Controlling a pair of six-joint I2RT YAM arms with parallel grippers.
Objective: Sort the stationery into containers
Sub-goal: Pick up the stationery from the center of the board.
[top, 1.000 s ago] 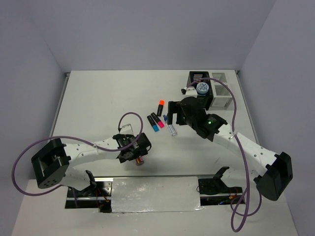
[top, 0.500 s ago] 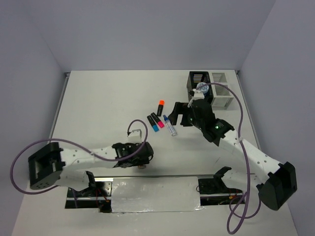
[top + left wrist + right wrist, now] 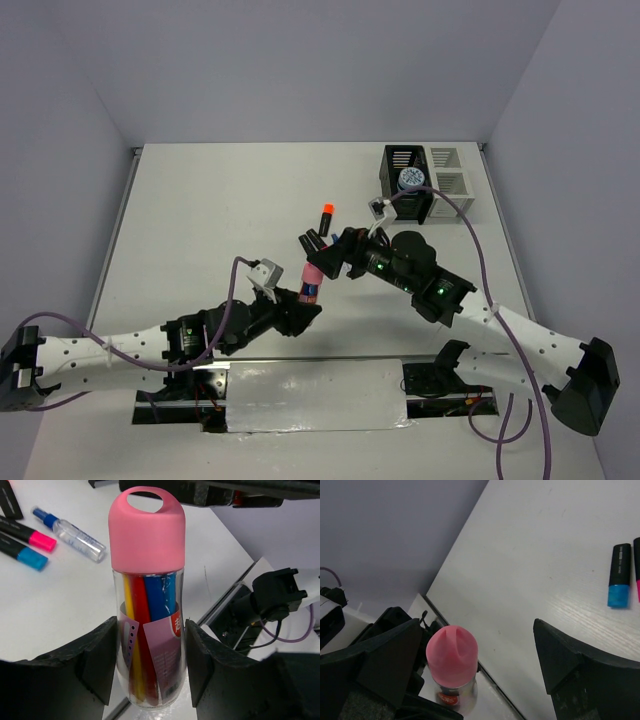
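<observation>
Jaws: your left gripper [image 3: 150, 670] is clamped on the lower body of the pink-capped tube [image 3: 147, 540], lifted over the near middle of the table [image 3: 200, 220], and your right gripper [image 3: 477, 630] is wide open facing the cap without touching it, so centre on the cap, close fully, then release left.

Left arm [image 3: 120, 347] is extended low from its base toward the middle, with the wrist tipped upward; left gripper [image 3: 150, 655] is closed partway on a pink-capped tube [image 3: 147, 545]; the tube is clamped by its lower body between the two black fingers [image 3: 97, 662], with the cap projecting beyond the fingertips; right arm [image 3: 505, 322] is stretched toward the left gripper; right gripper [image 3: 477, 662] is spread wide, fingers [image 3: 577, 667] apart and gripping nothing; the tube's cap is seen ahead of them, untouched.
</observation>
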